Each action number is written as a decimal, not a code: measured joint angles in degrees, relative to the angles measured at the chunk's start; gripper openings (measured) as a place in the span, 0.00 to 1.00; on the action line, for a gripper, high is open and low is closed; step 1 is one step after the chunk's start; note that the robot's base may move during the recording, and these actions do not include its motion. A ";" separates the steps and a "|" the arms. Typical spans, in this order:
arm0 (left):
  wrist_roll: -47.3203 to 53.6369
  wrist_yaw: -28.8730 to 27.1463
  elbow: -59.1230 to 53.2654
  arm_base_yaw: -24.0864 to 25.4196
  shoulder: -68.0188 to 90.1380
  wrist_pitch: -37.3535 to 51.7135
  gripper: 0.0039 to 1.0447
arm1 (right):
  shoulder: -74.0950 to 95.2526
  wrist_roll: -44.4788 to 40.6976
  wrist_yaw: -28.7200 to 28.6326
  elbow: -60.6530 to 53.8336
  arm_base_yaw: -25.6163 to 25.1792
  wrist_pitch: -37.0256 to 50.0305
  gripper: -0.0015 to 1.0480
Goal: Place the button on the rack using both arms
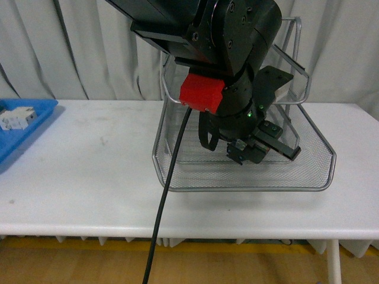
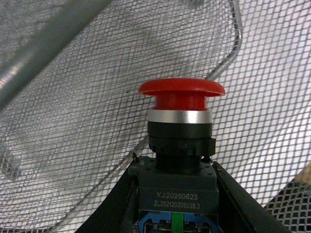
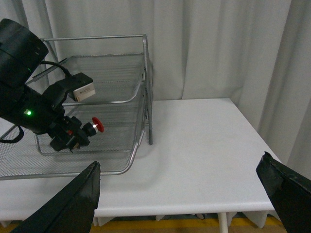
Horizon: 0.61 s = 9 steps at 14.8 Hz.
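The button (image 2: 181, 99) has a red mushroom cap, a silver ring and a dark body. My left gripper (image 2: 175, 182) is opening around its body, cap pointing away from the wrist. The silver wire-mesh rack (image 1: 237, 188) stands on the white table, and my left gripper (image 1: 256, 149) reaches into its bottom tier, with the button just above the mesh (image 2: 73, 97). In the right wrist view the button (image 3: 98, 125) shows inside the rack (image 3: 121, 92). My right gripper (image 3: 179, 170) is open and empty in front of the table.
A flat blue tray (image 1: 23, 127) with a white block (image 1: 16, 117) sits at the table's left edge. A black cable (image 1: 166, 195) hangs from my left arm across the table front. A grey curtain hangs behind the table.
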 joint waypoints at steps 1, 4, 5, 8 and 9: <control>-0.74 -0.07 2.27 0.42 0.83 -0.79 0.34 | 0.00 0.00 0.00 0.00 0.00 0.00 0.94; -4.17 0.44 4.98 1.01 1.14 0.31 0.65 | 0.00 0.00 0.00 0.00 0.00 0.00 0.94; -4.52 0.46 4.94 1.05 1.14 0.26 0.76 | 0.00 0.00 0.00 0.00 0.00 0.00 0.94; -4.61 0.94 -0.15 1.05 -0.76 2.82 0.93 | 0.00 0.00 0.00 0.00 0.00 0.00 0.94; -4.63 1.20 -2.69 1.11 -2.80 4.11 0.94 | 0.00 0.00 0.00 0.00 0.00 0.00 0.94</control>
